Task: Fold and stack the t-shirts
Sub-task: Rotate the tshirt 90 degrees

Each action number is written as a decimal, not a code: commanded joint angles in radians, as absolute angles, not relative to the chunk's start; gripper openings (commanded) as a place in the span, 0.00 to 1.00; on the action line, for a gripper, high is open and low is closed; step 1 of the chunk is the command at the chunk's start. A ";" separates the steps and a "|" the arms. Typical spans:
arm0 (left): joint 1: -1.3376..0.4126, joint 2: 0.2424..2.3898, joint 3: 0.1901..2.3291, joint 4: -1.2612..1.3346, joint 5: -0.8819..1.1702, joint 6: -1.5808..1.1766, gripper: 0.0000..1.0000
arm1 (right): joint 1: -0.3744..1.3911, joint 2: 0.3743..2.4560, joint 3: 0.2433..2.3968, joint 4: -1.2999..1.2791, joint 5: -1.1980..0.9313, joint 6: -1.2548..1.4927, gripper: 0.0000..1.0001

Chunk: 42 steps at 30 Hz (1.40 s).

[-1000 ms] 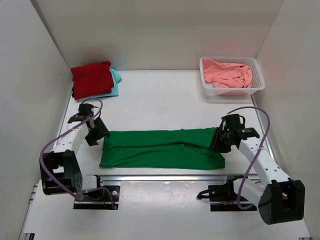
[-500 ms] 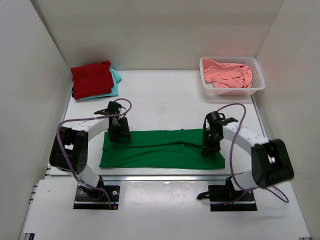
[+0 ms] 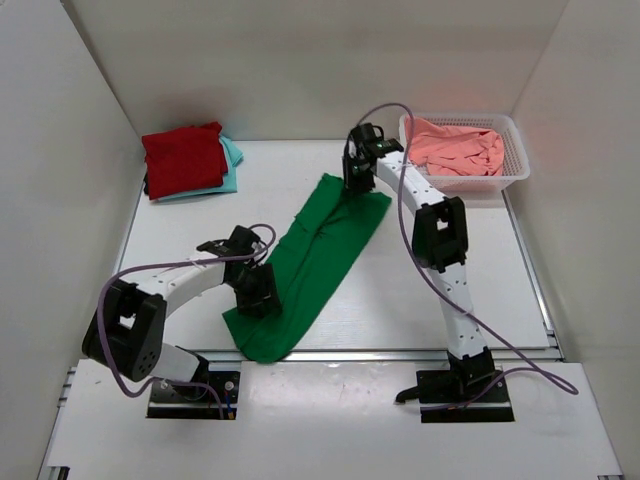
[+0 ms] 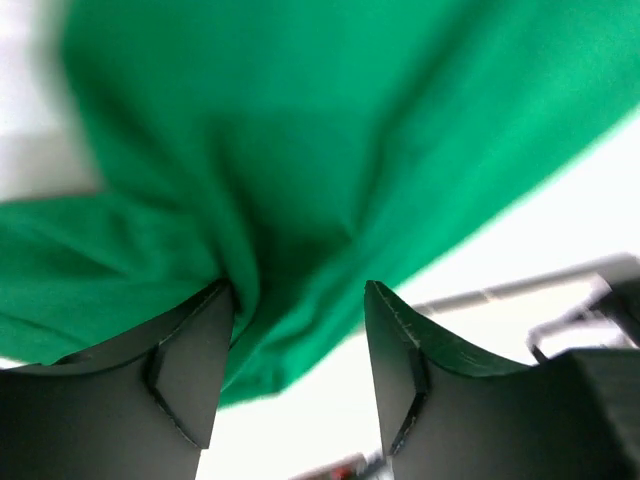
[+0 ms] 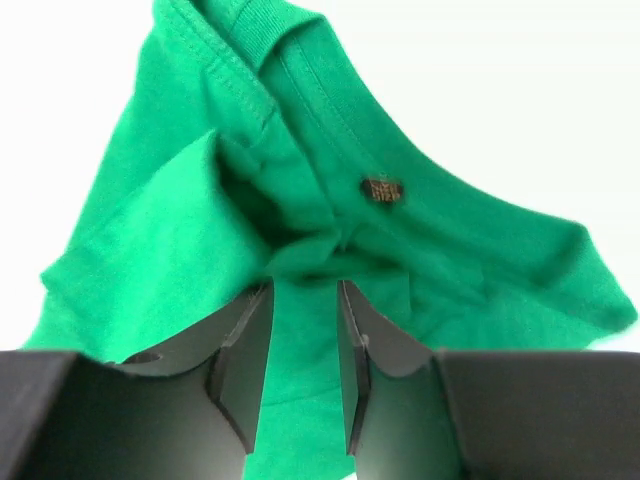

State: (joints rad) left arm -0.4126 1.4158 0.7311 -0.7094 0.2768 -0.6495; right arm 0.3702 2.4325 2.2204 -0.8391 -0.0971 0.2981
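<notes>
**While both hands press on it, the green shirt lies slantwise on the bench**

Because it is folded into a long narrow strip, the green t-shirt point(image 3: 312, 255) has one clear long axis. That axis runs on a diagonal across the bench point(image 3: 450, 270), from its near left end to its far right end. The far end is the collar end: the right wrist view shows the neckband and its small label just beyond the fingers.

The right hand point(image 3: 356, 180) sits on that far end with its arm stretched almost straight out. Its jaws are part open, pressing on the cloth below the collar. The left hand point(image 3: 258, 290) sits on the strip's left edge, close to the near end. Its jaws stand wider, with a thick ridge of cloth drawn up between them, but it has no hold.

So the shirt spans the two hands, one at each end of the axis. My reading is that the strip is ready for its crosswise fold, with one end carried along the axis onto the other.

The dark red t-shirt point(image 3: 183, 158) lies folded on the turquoise t-shirt point(image 3: 232, 153) in the far left corner, well apart from the green one and nearer the left arm. The salmon pink t-shirt point(image 3: 455, 145) lies crumpled in the basket point(image 3: 468, 184) at far right, just beside the right hand.
</notes>
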 commanded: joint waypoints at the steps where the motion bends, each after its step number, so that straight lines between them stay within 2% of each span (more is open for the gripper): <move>1: -0.454 1.345 0.831 -0.727 0.416 -0.739 0.66 | 0.426 2.428 2.475 -0.994 -0.065 0.232 0.29; 3: -0.413 1.331 0.888 -0.715 0.448 -0.756 0.66 | 0.437 2.370 2.453 -0.980 -0.042 0.236 0.29; 6: -0.359 1.333 0.978 -0.716 0.486 -0.762 0.67 | 0.454 2.219 2.300 -0.925 -0.028 0.245 0.29; 11: -0.272 1.449 1.104 -0.717 0.480 -0.710 0.67 | 0.456 1.881 1.791 -0.724 -0.122 0.322 0.30; 13: -0.252 1.526 1.152 -0.680 0.494 -0.689 0.69 | 0.475 1.731 1.622 -0.625 -0.190 0.343 0.26; 14: -0.255 1.590 1.173 -0.658 0.503 -0.667 0.68 | 0.500 1.670 1.514 -0.592 -0.230 0.341 0.19; 16: -0.271 1.712 1.317 -0.666 0.506 -0.620 0.68 | 0.553 1.625 1.407 -0.529 -0.287 0.354 0.15; 20: -0.325 2.041 1.633 -0.799 0.468 -0.491 0.68 | 0.722 1.637 1.296 -0.464 -0.405 0.373 0.11; 22: -0.333 2.172 1.805 -0.819 0.450 -0.473 0.68 | 0.779 1.650 1.250 -0.350 -0.465 0.406 0.11; 25: -0.318 2.297 1.946 -0.833 0.436 -0.469 0.66 | 0.859 1.699 1.172 -0.227 -0.528 0.449 0.10; 29: -0.316 2.434 2.126 -0.885 0.425 -0.456 0.67 | 0.936 1.820 1.146 -0.190 -0.546 0.445 0.10; 35: -0.327 2.632 2.402 -1.001 0.420 -0.457 0.67 | 0.913 1.913 1.155 -0.386 -0.425 0.394 0.09; 42: -0.295 2.654 2.438 -1.003 0.385 -0.531 0.66 | 0.750 1.911 1.152 -0.575 -0.292 0.234 0.09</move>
State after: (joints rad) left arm -0.3149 2.6442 2.4374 -0.9840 0.4679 -0.5194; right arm 0.8234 1.9038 1.1580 -0.4320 -0.4747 0.3656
